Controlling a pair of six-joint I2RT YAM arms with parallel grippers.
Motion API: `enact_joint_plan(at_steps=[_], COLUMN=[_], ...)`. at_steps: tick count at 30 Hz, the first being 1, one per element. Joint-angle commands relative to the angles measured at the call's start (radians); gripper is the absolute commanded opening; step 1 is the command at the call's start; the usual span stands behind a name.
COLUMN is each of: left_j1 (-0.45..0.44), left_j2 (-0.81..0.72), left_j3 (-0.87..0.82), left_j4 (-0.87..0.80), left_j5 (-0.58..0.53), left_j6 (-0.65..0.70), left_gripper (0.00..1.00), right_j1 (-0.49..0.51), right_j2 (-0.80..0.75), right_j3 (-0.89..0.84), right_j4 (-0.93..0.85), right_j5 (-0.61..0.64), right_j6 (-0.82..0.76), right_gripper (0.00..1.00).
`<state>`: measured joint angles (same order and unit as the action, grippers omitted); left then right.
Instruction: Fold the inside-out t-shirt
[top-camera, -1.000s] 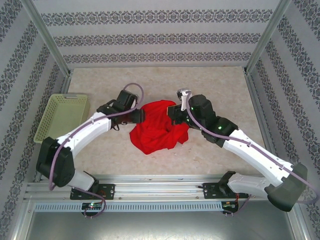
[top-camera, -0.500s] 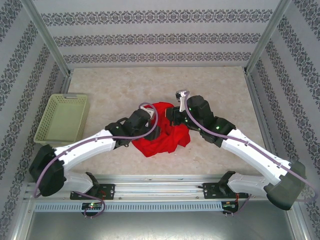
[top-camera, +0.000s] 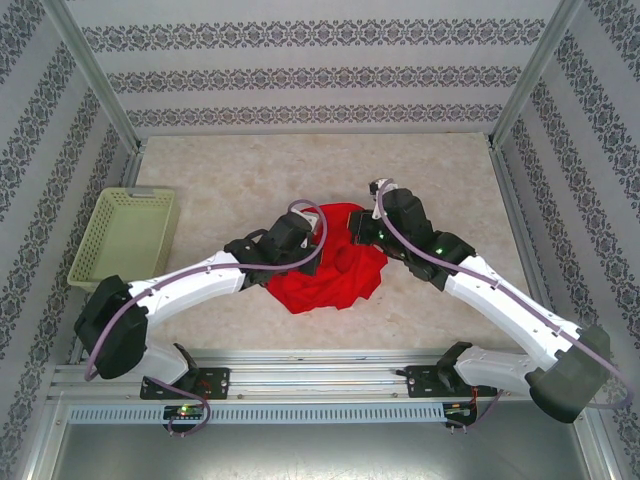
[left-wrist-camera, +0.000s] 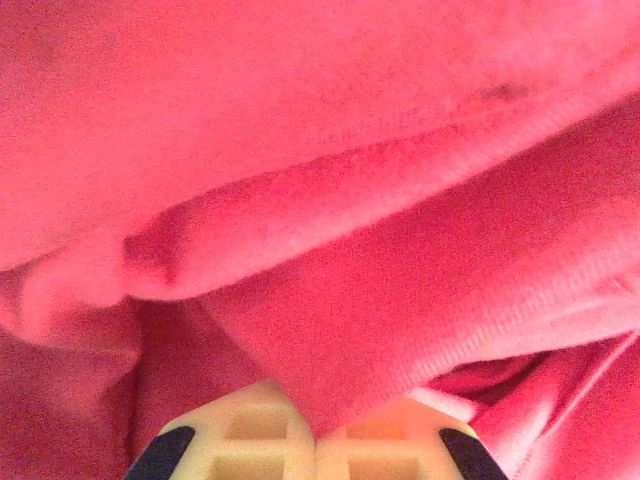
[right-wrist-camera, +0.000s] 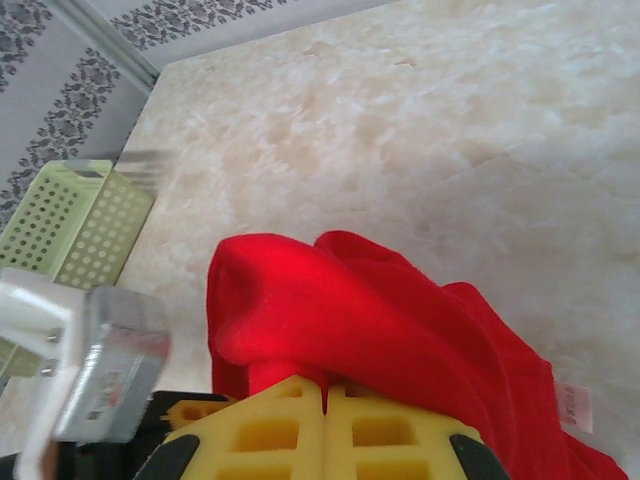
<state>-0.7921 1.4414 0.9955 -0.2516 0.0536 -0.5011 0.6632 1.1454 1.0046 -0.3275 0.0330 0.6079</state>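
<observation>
Crumpled red inside-out t-shirt (top-camera: 335, 278) heaped in the middle of the table (top-camera: 450, 180), well apart from the pale green basket (top-camera: 125, 240) at the left, left gripper (left-wrist-camera: 318, 445) pinched together on a fold at its left side, right gripper (right-wrist-camera: 327, 395) clamped on a raised bunch at its far edge.

Pale green basket (top-camera: 125, 240) at left edge of beige table (top-camera: 250, 170)
</observation>
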Motion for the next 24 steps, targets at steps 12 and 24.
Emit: enact_joint_plan(at_steps=[12,24], left_j1=[0.103,0.255], left_j2=[-0.365,-0.340], left_j3=[0.004,-0.084], left_j4=[0.034,0.095], left_j5=[0.179,0.314], left_j6=[0.084,0.015], left_gripper=[0.00,0.00], right_j1=[-0.090,0.074], right_j2=[0.142,0.044], right_j3=[0.034,-0.178], right_j4=[-0.051,0.133], right_j5=[0.077,-0.068], right_j6=[-0.170,-0.191], right_gripper=[0.02,0.47])
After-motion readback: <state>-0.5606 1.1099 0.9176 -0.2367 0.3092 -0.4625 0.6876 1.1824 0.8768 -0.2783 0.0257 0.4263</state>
